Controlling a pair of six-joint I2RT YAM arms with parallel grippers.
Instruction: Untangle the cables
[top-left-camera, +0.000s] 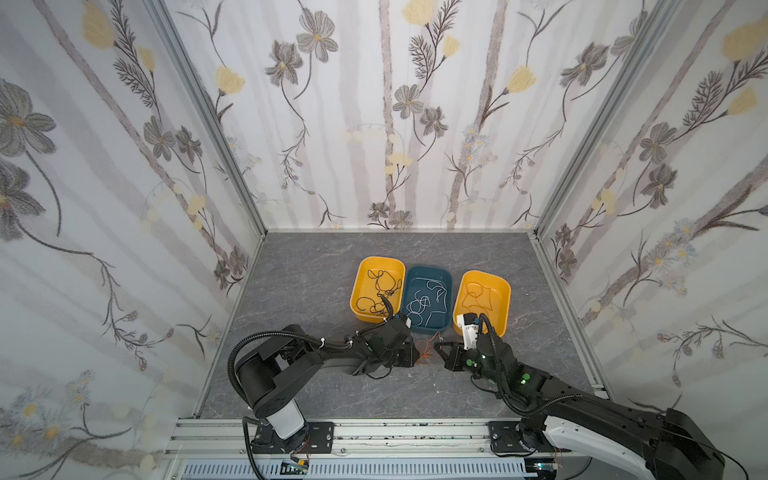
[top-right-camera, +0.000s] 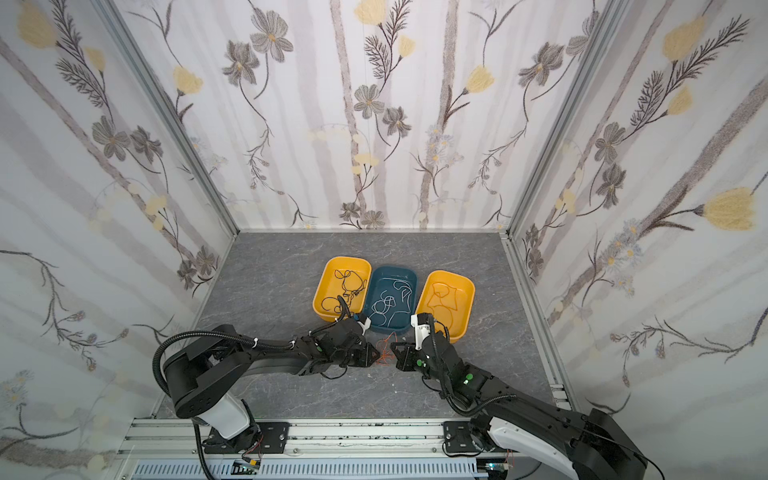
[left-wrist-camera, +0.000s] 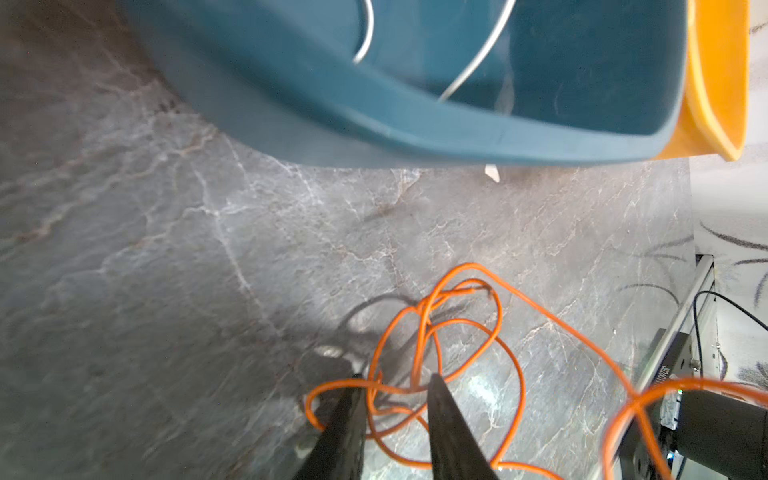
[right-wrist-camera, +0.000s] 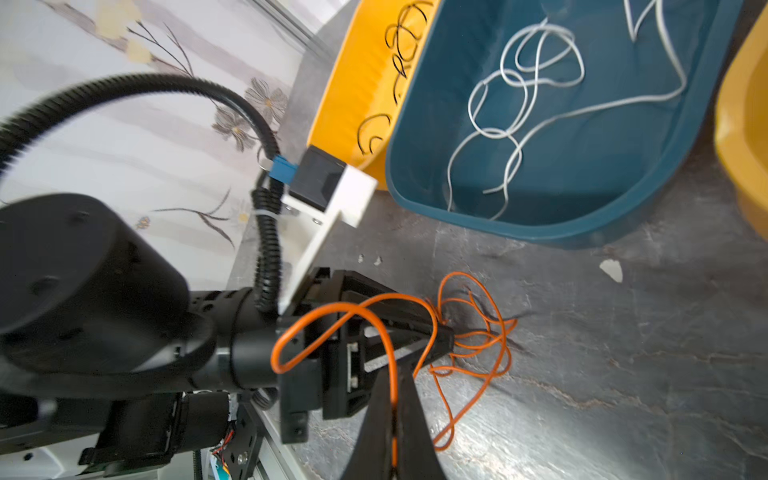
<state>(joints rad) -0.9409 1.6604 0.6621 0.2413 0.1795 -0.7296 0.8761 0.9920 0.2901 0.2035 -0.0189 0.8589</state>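
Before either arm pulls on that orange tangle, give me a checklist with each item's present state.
1. Right gripper grip: ok, shut on one strand of the orange tangle.
2. Left gripper grip: not ok, jaws apart, strands run between them unpinched.
3. Tangle clear of trays: ok, it lies on the table, apart from the blue tray.
4. Sorted cables contained: ok, white cables inside the blue tray, black cables inside the yellow tray on the left.
5. Which strand leads to which end: cannot tell, loops overlap.
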